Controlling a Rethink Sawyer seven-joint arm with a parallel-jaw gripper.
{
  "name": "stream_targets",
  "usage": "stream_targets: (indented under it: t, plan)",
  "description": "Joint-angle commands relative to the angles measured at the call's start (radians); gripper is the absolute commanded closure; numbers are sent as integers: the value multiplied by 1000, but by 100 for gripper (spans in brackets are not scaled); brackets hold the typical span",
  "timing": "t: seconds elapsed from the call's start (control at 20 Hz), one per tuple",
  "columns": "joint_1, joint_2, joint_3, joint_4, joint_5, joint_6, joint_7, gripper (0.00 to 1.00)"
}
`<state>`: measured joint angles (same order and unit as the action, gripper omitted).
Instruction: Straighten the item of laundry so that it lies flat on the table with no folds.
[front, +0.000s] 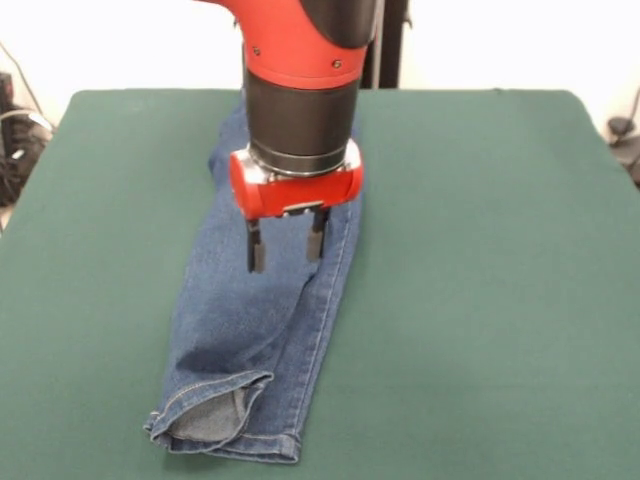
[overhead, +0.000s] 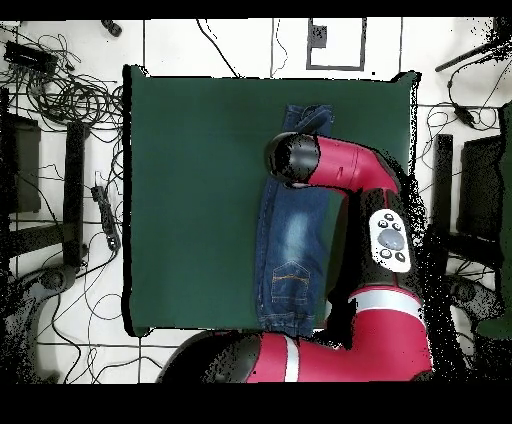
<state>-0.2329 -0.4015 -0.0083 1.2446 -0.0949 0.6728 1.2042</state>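
The item of laundry (front: 262, 330) is a small pair of blue jeans lying lengthwise on the green table (front: 480, 280), folded so one leg lies over the other. At its near end one cuff is curled up and open. In the overhead view the jeans (overhead: 288, 250) show an orange-stitched pocket and a faded patch. My gripper (front: 287, 252) hangs over the middle of the jeans, open, with nothing between its fingers; its tips are well above the denim. From above, the arm (overhead: 330, 165) hides the gripper and part of the legs.
Cables (overhead: 60, 90) and dark stands lie on the floor around the table (overhead: 190, 190). Green cloth stretches wide on both sides of the jeans.
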Motion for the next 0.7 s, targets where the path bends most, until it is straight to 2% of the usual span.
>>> stream_targets:
  t: [0.05,0.7]
  plan:
    - [-6,83,91,-3,13,-37,132,0]
    - [-19,210,119,-43,-5,-200,137,0]
